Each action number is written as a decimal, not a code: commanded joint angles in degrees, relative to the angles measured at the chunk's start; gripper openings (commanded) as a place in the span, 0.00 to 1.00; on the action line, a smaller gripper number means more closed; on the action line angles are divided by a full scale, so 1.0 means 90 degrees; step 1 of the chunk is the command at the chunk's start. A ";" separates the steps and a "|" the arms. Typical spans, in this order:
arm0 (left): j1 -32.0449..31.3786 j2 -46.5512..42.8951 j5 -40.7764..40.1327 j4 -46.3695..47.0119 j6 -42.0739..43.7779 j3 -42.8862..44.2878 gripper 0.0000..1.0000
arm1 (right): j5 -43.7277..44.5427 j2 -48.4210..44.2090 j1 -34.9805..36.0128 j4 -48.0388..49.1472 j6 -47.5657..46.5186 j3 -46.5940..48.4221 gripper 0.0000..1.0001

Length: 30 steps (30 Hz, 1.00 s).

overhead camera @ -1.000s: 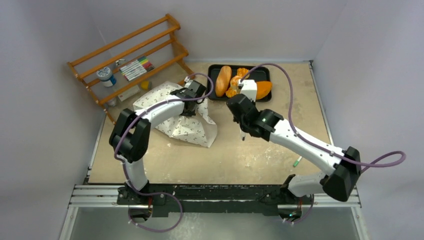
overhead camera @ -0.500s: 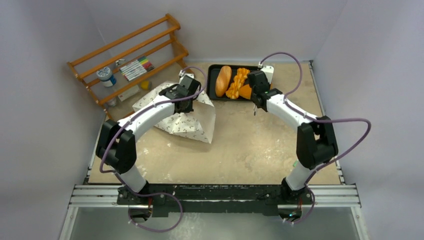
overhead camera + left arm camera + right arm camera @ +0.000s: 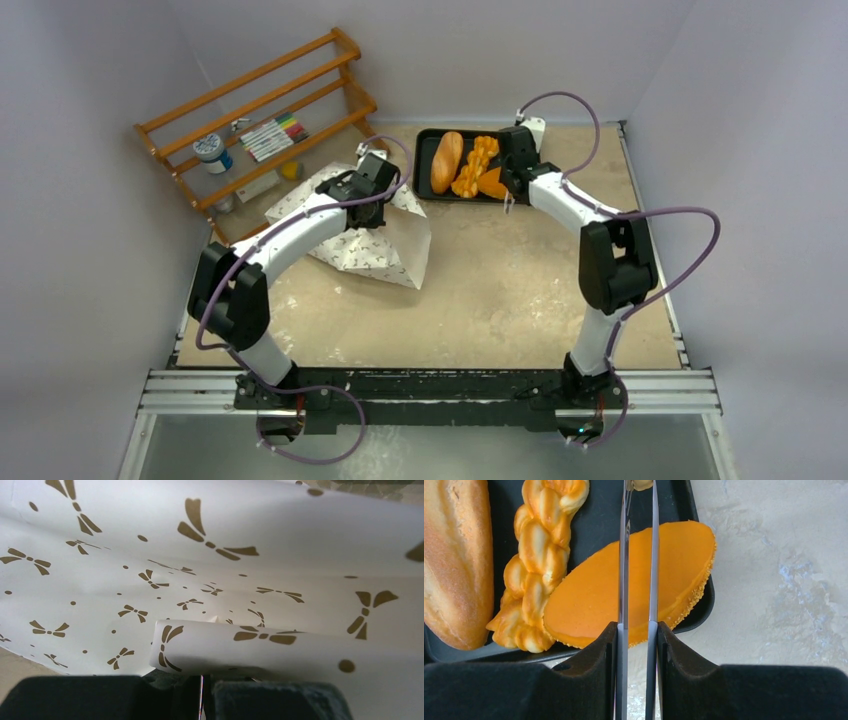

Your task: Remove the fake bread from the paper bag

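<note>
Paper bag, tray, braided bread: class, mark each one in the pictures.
paper bag [image 3: 385, 250], top view, near printed face.
tray [image 3: 671, 502], right wrist view, bare floor.
braided bread [image 3: 544, 545], right wrist view, middle twist.

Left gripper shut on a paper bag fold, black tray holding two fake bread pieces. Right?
Not quite: the black tray holds three, a long loaf, a braided piece and a flat orange slice, as the right wrist view shows. The left gripper is shut on the paper bag.

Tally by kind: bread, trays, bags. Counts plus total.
bread in view: 3 (long loaf, braided loaf, orange slice)
tray: 1
paper bag: 1
total: 5
</note>
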 commanded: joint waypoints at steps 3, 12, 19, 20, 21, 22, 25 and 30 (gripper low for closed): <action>0.0061 -0.0349 -0.0065 0.0199 0.0049 -0.0028 0.03 | -0.0245 0.0054 -0.0189 0.0309 0.0131 0.0310 0.08; 0.0060 -0.0334 -0.0080 0.0230 0.0052 -0.0086 0.03 | -0.0293 0.0166 -0.0261 0.0135 0.0318 0.0321 0.38; 0.0060 -0.0308 -0.0089 0.0249 0.0030 -0.0130 0.03 | -0.0429 0.0244 -0.0286 0.0073 0.0327 0.0351 0.44; 0.0061 -0.0307 -0.0092 0.0245 0.0028 -0.0135 0.03 | -0.0443 0.0247 -0.0286 0.0073 0.0328 0.0350 0.44; 0.0061 -0.0305 -0.0099 0.0243 0.0029 -0.0132 0.03 | -0.0445 0.0247 -0.0286 0.0080 0.0337 0.0354 0.44; 0.0056 -0.0305 -0.0107 0.0241 0.0033 -0.0138 0.03 | -0.0454 0.0249 -0.0286 0.0076 0.0343 0.0348 0.45; 0.0061 -0.0306 -0.0109 0.0216 0.0027 -0.0120 0.03 | -0.0481 0.0221 -0.0286 0.0102 0.0342 0.0329 0.45; 0.0061 -0.0300 -0.0109 0.0230 0.0013 -0.0111 0.03 | -0.0581 0.0105 -0.0286 0.0149 0.0338 0.0307 0.45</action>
